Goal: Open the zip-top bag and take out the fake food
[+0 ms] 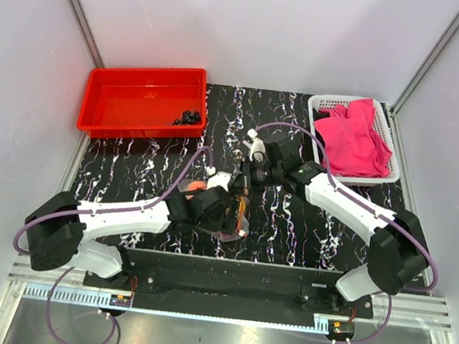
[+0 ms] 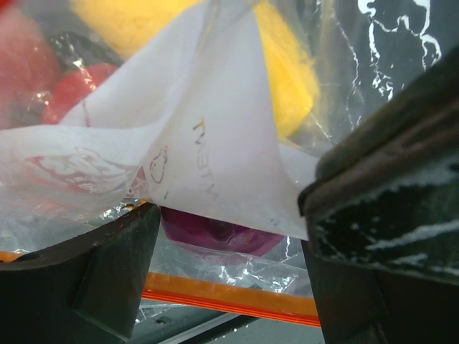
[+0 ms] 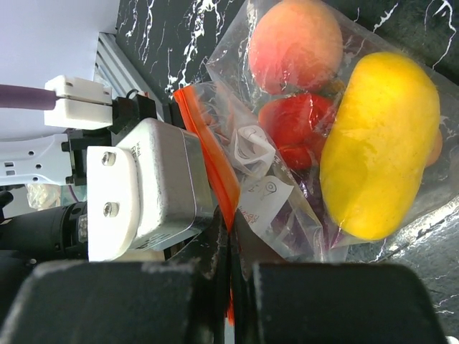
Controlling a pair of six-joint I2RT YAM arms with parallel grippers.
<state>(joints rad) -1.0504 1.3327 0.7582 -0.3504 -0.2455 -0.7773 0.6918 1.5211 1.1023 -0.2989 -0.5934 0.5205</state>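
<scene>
Black marbled bench (image 1: 130, 169), opening step: right pincer (image 3: 229, 251) clamps the orange strip (image 3: 208, 150) of the clear crinkly zip-top bag (image 3: 258, 143), left pincer (image 2: 229, 251) gapes (film between), next pinching the other lip.

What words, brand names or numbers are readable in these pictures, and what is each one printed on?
White label on the zip-top bag: faint brown letters and small drawn symbols, seen reversed and tilted, too unclear to quote.
Same label, right wrist view: marks too small to read.
No other writing is legible anywhere.
</scene>
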